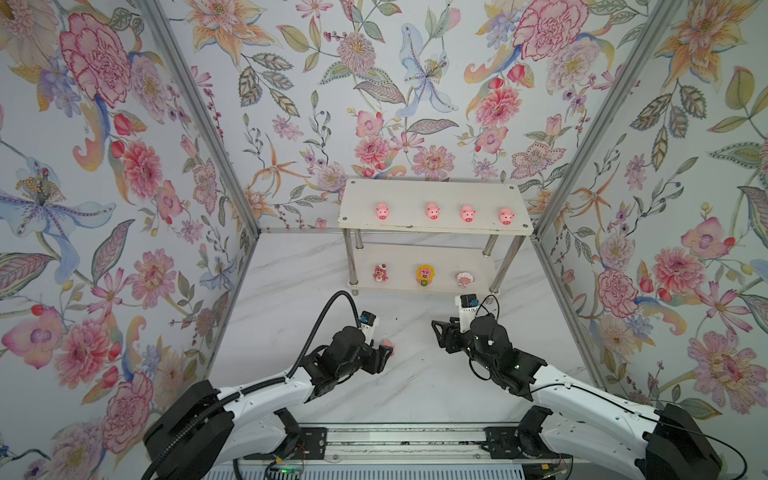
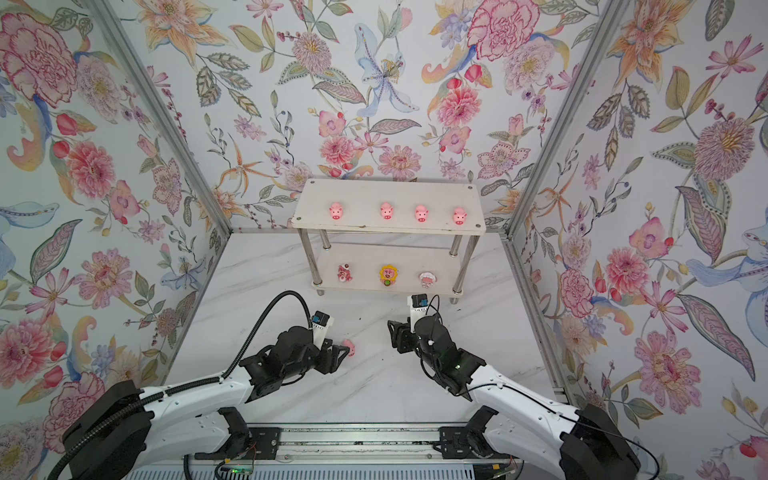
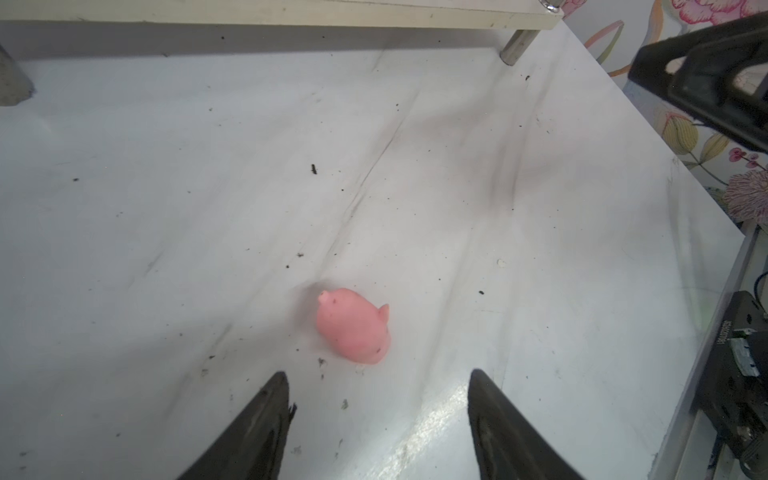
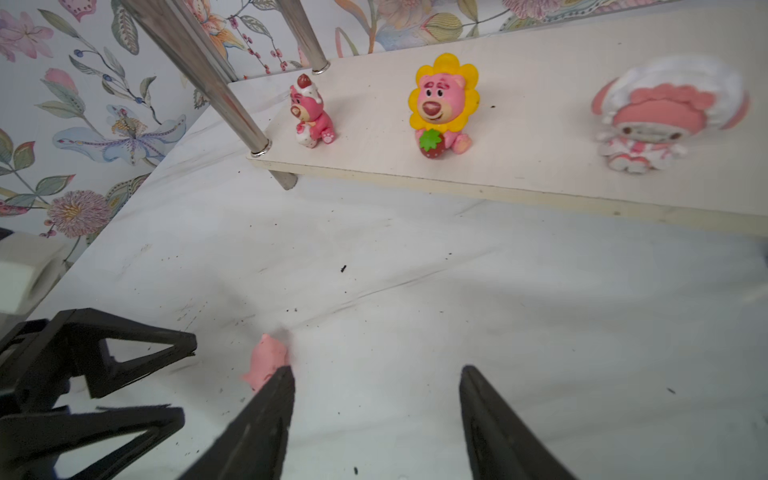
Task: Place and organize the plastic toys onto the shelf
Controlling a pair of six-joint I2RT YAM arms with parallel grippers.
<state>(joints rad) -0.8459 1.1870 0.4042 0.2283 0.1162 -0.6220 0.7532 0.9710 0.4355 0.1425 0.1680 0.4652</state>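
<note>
Your left claw (image 3: 378, 374) is spread and holds nothing. The small plain pink plastic pig (image 3: 353, 326) lies just beyond its fingertips, between their lines and not touching them. This pig is on the white marble-patterned surface (image 1: 291, 291), in front of the shelf and well short of its lower tier, toward the shelf's left end. Your right claw (image 4: 377, 368) is spread too and grips nothing. It hangs in front of the shelf's right half, with the pig off to its side and the left claw's black fingers beyond the pig.

The white two-tier shelf with chrome tube legs (image 1: 432, 228) carries four pink pigs (image 1: 432, 210) in a spaced row on its top tier. On the lower tier stand a red-pink bear figure (image 1: 379, 273), a yellow-petalled pink-faced figure (image 1: 424, 275) and a pink-and-white figure (image 1: 463, 280). Dark specks dot the surface around the loose pig. It seems tipped onto its side, with one pointed ear sticking out.
</note>
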